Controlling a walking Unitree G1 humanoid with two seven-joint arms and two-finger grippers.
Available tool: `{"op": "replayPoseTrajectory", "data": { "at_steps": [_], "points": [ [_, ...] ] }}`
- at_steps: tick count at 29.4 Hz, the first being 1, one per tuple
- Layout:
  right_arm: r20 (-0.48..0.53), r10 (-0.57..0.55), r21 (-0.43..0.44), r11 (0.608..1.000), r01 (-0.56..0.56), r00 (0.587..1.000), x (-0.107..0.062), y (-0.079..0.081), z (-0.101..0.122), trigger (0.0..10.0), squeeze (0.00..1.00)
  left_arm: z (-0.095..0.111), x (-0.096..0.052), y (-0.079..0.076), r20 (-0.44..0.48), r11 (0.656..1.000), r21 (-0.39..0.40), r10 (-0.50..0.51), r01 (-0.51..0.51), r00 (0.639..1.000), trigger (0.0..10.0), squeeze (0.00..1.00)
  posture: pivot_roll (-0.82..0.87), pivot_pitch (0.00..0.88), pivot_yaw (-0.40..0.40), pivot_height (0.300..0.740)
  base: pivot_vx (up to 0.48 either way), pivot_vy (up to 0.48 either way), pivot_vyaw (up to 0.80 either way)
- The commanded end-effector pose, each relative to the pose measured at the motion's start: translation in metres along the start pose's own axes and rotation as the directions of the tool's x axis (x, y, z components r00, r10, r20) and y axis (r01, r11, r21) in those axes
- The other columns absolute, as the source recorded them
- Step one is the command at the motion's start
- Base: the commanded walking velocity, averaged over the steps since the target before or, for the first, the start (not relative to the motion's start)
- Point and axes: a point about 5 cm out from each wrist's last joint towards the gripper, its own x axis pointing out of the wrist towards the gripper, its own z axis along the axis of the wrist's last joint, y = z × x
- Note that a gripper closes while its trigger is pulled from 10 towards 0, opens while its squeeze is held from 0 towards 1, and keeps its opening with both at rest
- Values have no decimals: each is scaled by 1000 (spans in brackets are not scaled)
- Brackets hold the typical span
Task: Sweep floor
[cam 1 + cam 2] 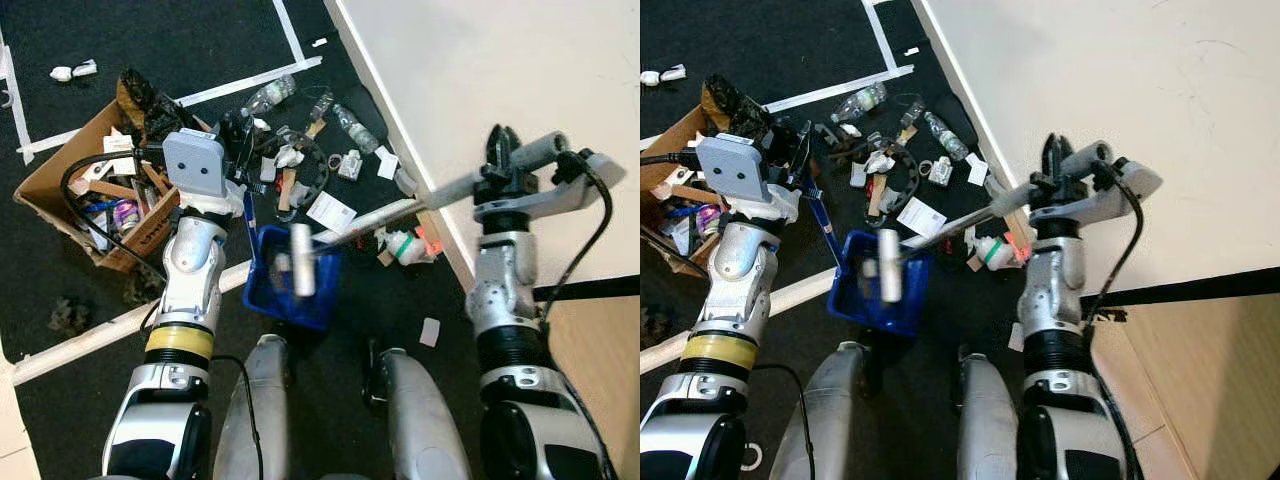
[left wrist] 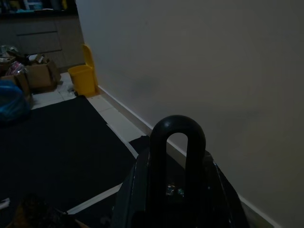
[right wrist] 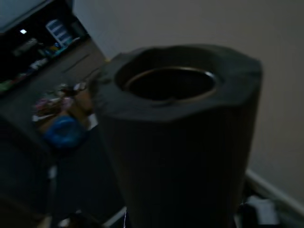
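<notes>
Currently: right gripper (image 1: 503, 150) clamped on broom handle (image 1: 400, 212) near top; long, light, stiff pole. Left gripper (image 1: 238, 135) clamped on blue dustpan (image 1: 295, 290) handle; rigid plastic, light. Litter (image 1: 300, 150) ahead.

1. Both head eyes look steeply down from above the robot, sharing the blue dustpan (image 1: 295, 275), litter at twelve o'clock and white wall (image 1: 1120, 90) at two.
2. Each wrist camera sits close behind its tool, facing outward along the wall.
</notes>
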Motion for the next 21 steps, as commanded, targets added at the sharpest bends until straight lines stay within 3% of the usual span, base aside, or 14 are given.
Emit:
{"op": "replayPoseTrajectory", "data": {
  "at_steps": [1,9,21],
  "points": [
    [34,-11,-11,1000,12,999,-1,-8,11,10000,0,-7,-5,-5,-22,1000,-4,-14,14,1000,10000,0,89,398,-63,740,0,0,0],
    [44,48,-75,996,-45,998,7,-8,25,10000,0,-7,-4,-7,-17,1000,-7,-15,15,1000,10000,0,88,382,-70,740,0,0,0],
    [216,83,-147,988,-52,973,47,-12,90,10000,0,-10,-6,-11,-19,1000,-12,-12,12,1000,10000,0,84,383,-76,740,0,0,0]
  ]
}}
